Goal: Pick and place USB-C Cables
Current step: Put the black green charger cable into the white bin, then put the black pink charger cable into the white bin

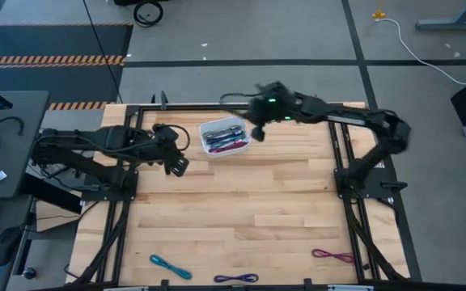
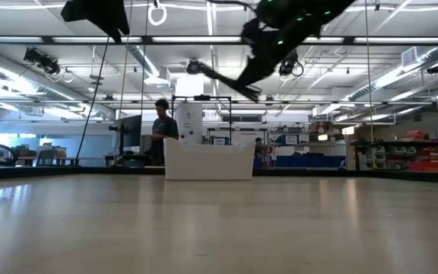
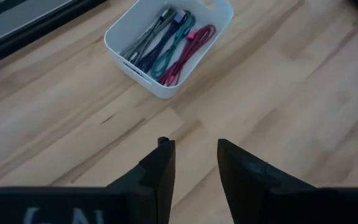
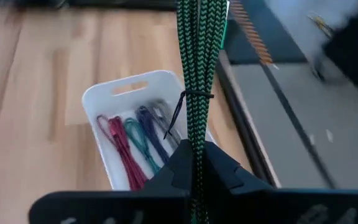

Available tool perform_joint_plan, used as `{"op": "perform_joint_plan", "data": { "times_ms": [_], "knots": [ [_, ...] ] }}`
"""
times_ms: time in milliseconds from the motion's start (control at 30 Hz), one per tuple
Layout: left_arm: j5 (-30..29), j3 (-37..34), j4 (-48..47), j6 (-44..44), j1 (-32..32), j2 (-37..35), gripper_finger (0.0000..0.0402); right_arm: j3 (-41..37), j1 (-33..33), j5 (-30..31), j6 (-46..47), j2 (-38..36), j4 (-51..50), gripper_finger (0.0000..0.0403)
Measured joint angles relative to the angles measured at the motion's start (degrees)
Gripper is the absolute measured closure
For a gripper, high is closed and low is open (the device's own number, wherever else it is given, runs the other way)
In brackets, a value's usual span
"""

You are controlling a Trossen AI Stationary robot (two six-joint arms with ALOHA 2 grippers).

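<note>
A green-and-black braided USB-C cable bundle (image 4: 197, 56), tied with a thin black tie, sticks out of my right gripper (image 4: 197, 155), which is shut on it above the far right of the white bin (image 1: 245, 145). The bin holds magenta, teal, purple and grey cables (image 4: 135, 140) lying on its floor. A teal cable (image 1: 171, 266), a purple one (image 1: 235, 278) and a magenta one (image 1: 332, 256) lie flat near the table's near edge. My left gripper (image 3: 194, 165) hovers open over bare wood, left of the bin. My right gripper pinches the green cable bundle between its two fingers at one end (image 4: 197, 146). The bundle runs straight on past the fingertips, in line with them. It is lifted clear, held in the air above the bin (image 2: 209, 161), and shows as a slanted dark rod (image 2: 226, 81) in the low view.
The bin stands at the table's far middle. Black frame rails (image 1: 342, 153) run along both sides of the wooden top. A broad stretch of bare wood (image 1: 241, 210) lies between the bin and the three loose cables. A person (image 2: 160, 129) stands far behind the table.
</note>
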Motion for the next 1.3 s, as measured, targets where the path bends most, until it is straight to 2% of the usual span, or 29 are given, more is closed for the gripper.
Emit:
{"op": "perform_joint_plan", "data": {
  "times_ms": [100, 233, 400, 533, 767, 967, 1067, 1167, 1233, 1300],
  "knots": [
    [-0.06, 0.02, 0.70, -1.53, -0.34, -1.35, 0.0276, 8.19, 1.27, 0.04, -10.08, 8.13, -5.17, 0.0387],
    [-0.40, 0.04, 2.23, -2.49, -1.21, -2.29, 0.0276, 17.14, 1.64, 2.34, -17.60, 18.12, -12.84, 0.0386],
    [-0.89, 0.04, 3.14, -2.46, -2.02, -2.38, 0.0276, 26.02, 2.00, 6.67, -22.86, 27.44, -19.48, 0.0385],
    [-1.20, 0.00, 3.19, -2.45, -2.00, -2.28, 0.0276, 29.19, 1.98, 9.00, -23.58, 32.77, -21.35, 0.0385],
    [-1.57, 0.00, 5.00, -2.42, -2.00, -2.17, 0.0276, 30.30, 2.61, 10.79, -26.43, 37.53, -17.89, 0.0382],
    [-1.57, 0.00, 5.60, -2.42, -2.00, -2.19, 0.0276, 29.75, 3.14, 12.11, -26.43, 38.11, -16.16, 0.0373],
    [-1.59, 0.00, 5.86, -2.42, -2.00, -2.17, 0.0276, 29.45, 3.18, 12.84, -25.62, 38.15, -14.92, 0.0347],
    [-1.58, 0.00, 5.90, -2.36, -2.00, -2.17, 0.0276, 29.47, 3.12, 13.56, -25.47, 38.15, -13.47, 0.0305],
    [-1.57, 0.00, 5.90, -2.34, -2.00, -2.17, 0.0276, 29.45, 3.16, 16.73, -25.02, 38.15, -12.11, 0.0274],
    [-1.57, 0.00, 5.90, -2.34, -2.00, -2.17, 0.0276, 29.45, 3.66, 22.99, -22.69, 37.58, -11.31, 0.0249]
  ]
}}
